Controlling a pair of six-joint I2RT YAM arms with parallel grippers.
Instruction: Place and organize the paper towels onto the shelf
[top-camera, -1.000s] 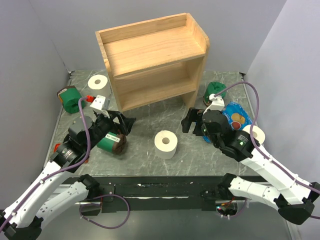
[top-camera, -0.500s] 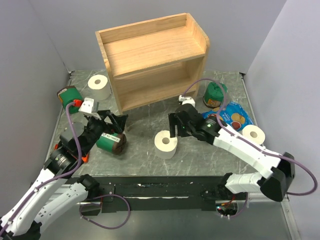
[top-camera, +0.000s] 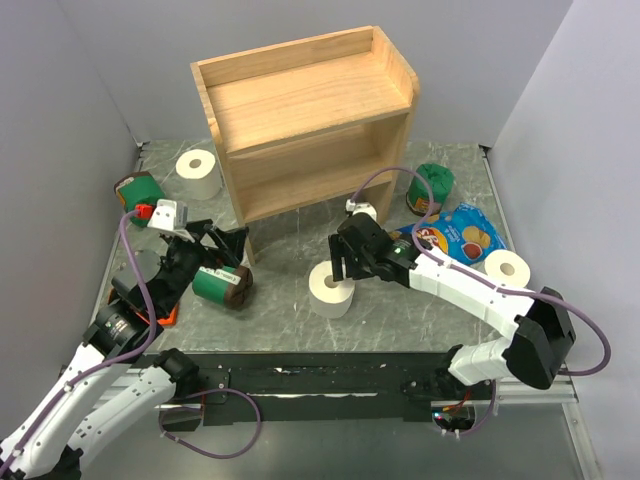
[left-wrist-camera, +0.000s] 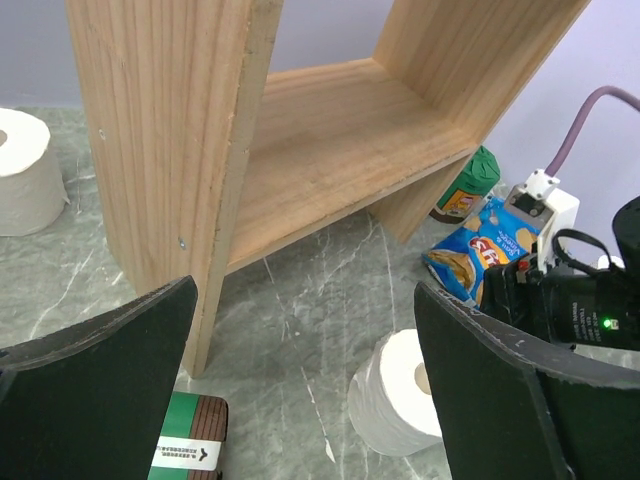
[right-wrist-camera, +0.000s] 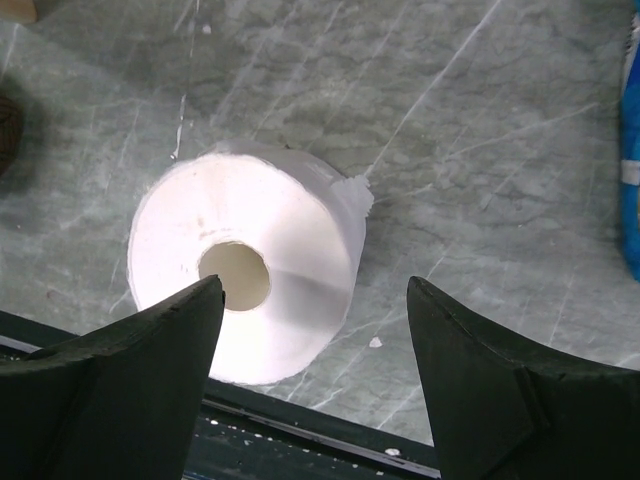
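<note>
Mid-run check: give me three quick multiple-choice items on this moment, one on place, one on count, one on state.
1. The right gripper is: A) above the centre paper towel roll B) over the chip bag C) gripping a green package.
2. White rolls on the table: A) one B) two C) three.
3. The shelf holds: A) two rolls B) one roll C) nothing.
Answers: 1 A, its wrist view looks straight down on that roll; 2 C, left roll, centre, right roll; 3 C, both tiers bare.

On the grey marbled table (top-camera: 400, 322), one green package (top-camera: 221, 284) lies sideways, a second green package (top-camera: 138, 195) sits far left, and a third green package (top-camera: 431, 188) stands near a blue snack bag (top-camera: 458, 231).
</note>
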